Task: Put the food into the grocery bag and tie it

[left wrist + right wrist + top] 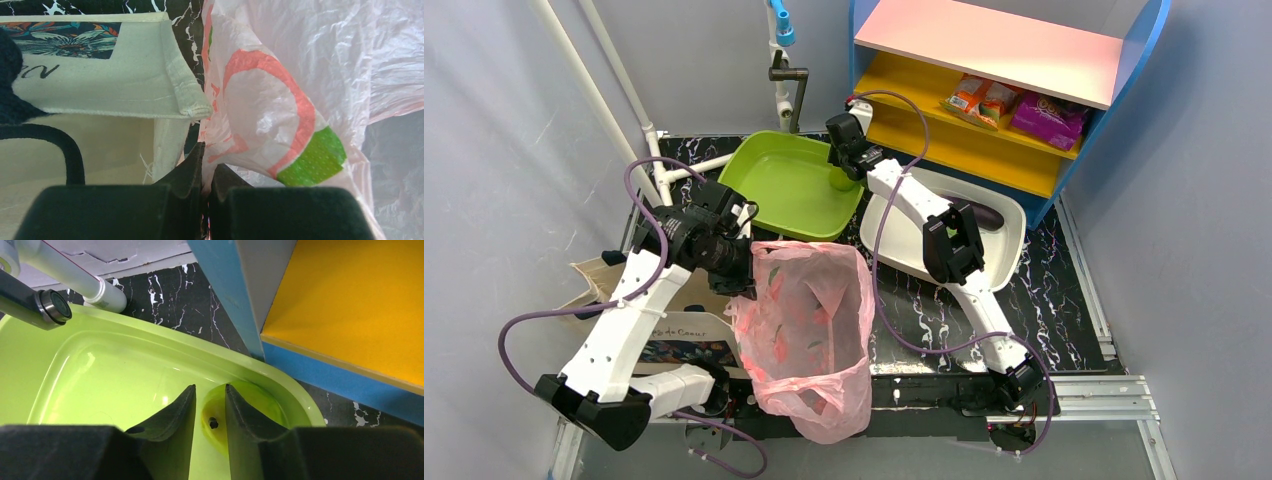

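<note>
The pink grocery bag [809,330] stands open-mouthed at the table's front. My left gripper [742,275] is shut on its left rim; in the left wrist view the thin plastic [280,100] is pinched between the closed jaws [209,165]. My right gripper [842,172] reaches into the right corner of the green tub [789,185], over the yellow-green pear [217,407]. Its jaws [210,387] stand narrowly apart. The pear shows in the gap and behind the right finger [240,415], with a sliver of tub beside the left finger. A dark-purple eggplant [986,214] lies in the white tub [1004,250].
A beige canvas tote [679,325] with floral print sits just left of the bag, its rim [100,75] against the plastic. A blue shelf with snack packets [1014,100] stands at the back right, close to the tub corner. A white pipe with a tap [784,70] rises behind the green tub.
</note>
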{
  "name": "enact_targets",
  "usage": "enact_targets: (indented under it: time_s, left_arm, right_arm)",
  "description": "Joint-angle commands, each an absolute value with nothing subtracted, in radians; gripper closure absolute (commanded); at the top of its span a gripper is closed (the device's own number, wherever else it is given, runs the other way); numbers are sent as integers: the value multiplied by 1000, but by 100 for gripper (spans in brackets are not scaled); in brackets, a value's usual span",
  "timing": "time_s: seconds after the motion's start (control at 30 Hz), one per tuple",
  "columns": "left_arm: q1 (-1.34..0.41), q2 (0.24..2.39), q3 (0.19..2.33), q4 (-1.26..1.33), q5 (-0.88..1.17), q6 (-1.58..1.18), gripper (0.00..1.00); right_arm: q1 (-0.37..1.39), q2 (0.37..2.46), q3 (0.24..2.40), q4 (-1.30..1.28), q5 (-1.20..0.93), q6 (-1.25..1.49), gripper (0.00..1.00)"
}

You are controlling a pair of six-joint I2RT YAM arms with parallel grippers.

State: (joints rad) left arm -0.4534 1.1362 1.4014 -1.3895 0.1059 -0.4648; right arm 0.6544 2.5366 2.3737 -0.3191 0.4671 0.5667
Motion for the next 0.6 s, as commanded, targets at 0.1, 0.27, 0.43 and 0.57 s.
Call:
enact_targets:
  time_s: [0.1,0.27,0.43,0.57]
  left_arm:
    - [-445,1141,1415,-1411,88,-460,100]
    - [-443,1142,1416,-1406,90,-460,100]
    - [-442,1133,1415,-1401,93,-461,100]
    - [-442,1121,1419,-1399,92,-460,100]
  right_arm:
    - [641,2546,2424,-261,457,540,90]
    - [640,2532,2404,-261,440,538,99]
    - [641,2506,2389,-262,430,537,99]
    - [645,2475,2388,-259,403,531,99]
